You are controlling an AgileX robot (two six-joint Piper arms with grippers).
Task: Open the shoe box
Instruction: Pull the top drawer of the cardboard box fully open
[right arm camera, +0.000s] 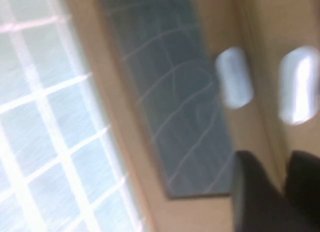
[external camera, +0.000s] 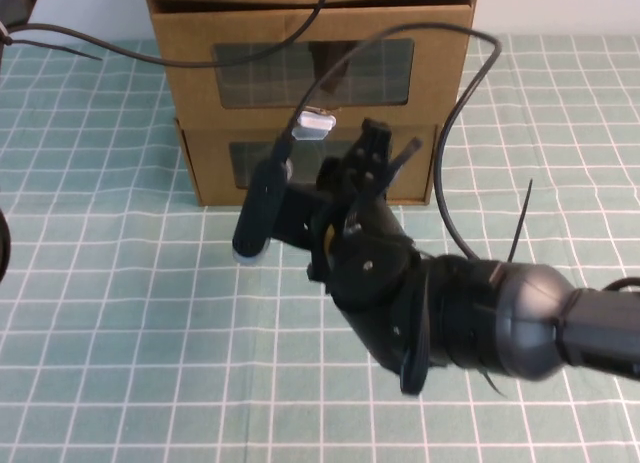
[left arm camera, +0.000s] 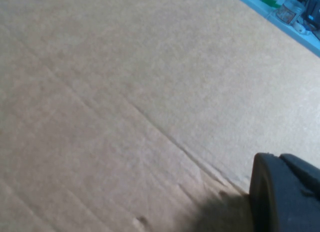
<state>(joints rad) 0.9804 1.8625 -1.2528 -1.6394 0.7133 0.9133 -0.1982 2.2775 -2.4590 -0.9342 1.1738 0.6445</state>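
- A green checked tablecloth (external camera: 100, 333) covers the table on the robot's side.
- The right arm (external camera: 480, 323) reaches in from the near right, with its black wrist camera (external camera: 262, 208) hanging to its left.
- The right gripper (external camera: 345, 131) sits against the front face of the lower shoe box (external camera: 205, 168), near that face's top edge.
- In the right wrist view its two pale pads (right arm camera: 232, 76) stand a little apart, with a cardboard seam showing in the gap. I cannot tell whether they touch the cardboard.
- The lower box's dark window (right arm camera: 170, 106) lies just beside the pads.
- The lower shoe box stands at the far middle of the table, its front toward the robot and shut.
- The upper shoe box (external camera: 180, 53) is stacked squarely on it, with its own window (external camera: 380, 73) facing the robot.
- Black cables (external camera: 470, 83) loop across the front of both boxes.
- The left gripper (left arm camera: 285, 197) shows only as a dark part close above a broad, plain cardboard surface (left arm camera: 125, 91). Whether it is spread or closed cannot be told.
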